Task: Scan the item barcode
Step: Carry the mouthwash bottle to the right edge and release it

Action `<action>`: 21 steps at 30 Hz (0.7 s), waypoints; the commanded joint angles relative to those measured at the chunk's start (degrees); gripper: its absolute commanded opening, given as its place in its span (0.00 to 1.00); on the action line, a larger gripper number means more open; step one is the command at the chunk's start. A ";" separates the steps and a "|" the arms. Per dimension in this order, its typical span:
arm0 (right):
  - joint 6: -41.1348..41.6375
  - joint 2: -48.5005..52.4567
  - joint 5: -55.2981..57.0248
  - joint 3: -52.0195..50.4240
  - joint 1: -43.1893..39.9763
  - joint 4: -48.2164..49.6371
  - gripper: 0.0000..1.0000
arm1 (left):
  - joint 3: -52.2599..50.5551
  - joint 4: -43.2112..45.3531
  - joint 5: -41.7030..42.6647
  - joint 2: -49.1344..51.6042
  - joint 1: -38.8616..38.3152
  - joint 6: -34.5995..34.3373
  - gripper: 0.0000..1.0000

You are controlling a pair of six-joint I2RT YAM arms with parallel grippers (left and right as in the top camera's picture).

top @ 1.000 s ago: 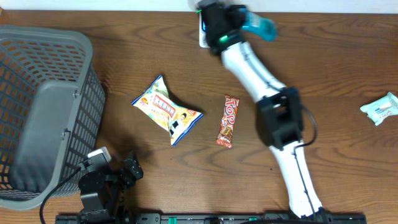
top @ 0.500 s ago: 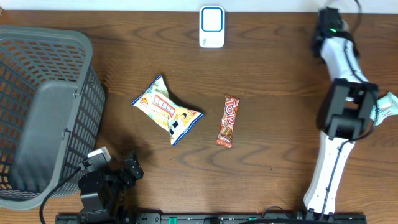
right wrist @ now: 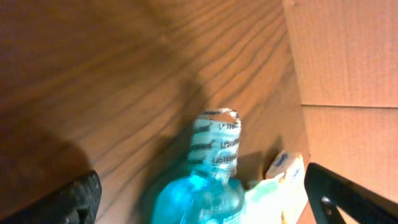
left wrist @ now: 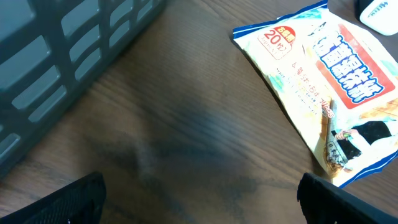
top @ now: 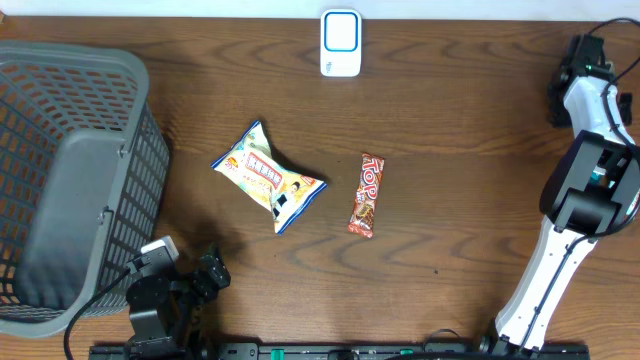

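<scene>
Wood table (right wrist: 93, 74) | right gripper (right wrist: 202, 193) wide open, blue bottle (right wrist: 208, 168) between jaws | left gripper (left wrist: 199, 196) open

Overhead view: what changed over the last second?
The right gripper swung from over the scanner to the far right with the teal bottle. It now stands open around the bottle, which it seems to have let go. The snack bag, candy bar, basket and open left gripper did not move.

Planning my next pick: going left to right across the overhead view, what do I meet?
Grey basket → blue-and-white snack bag → orange candy bar → right arm.
</scene>
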 commanded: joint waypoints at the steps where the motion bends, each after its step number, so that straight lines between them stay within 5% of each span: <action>1: 4.74 -4.44 -5.11 2.75 2.97 -0.81 0.99 | 0.50 -0.17 -0.31 -0.33 0.11 0.50 0.98; 12: 16.39 -31.06 -42.86 3.30 18.03 -11.17 0.99 | 0.50 -0.17 -0.31 -0.33 0.11 0.50 0.98; 21: 47.23 -34.05 -42.97 1.53 31.74 -32.17 0.99 | 0.50 -0.17 -0.31 -0.33 0.11 0.50 0.98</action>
